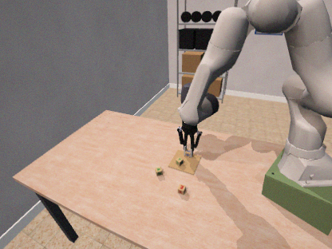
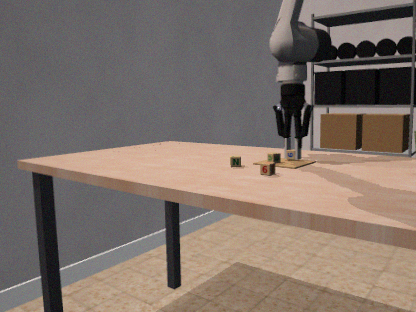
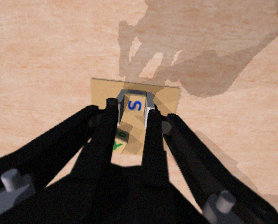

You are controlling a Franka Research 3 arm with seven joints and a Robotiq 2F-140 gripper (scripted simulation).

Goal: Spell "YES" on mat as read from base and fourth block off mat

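My gripper [image 3: 135, 99] is shut on the block with a blue S [image 3: 134, 106] and holds it low over the far part of the tan mat [image 1: 184, 163]. I cannot tell whether the block touches the mat. The held block also shows in the exterior view [image 2: 291, 154]. The block with a green Y [image 1: 179, 161] lies on the mat just beside it, partly hidden under my fingers in the wrist view [image 3: 119, 142]. The green N block [image 1: 159, 171] and a block with a red letter [image 1: 182, 188] lie on the table off the mat.
The robot's green base [image 1: 297, 198] stands at the table's right side. A metal shelf with boxes [image 1: 203, 42] stands behind the table. The table edges are far from the mat.
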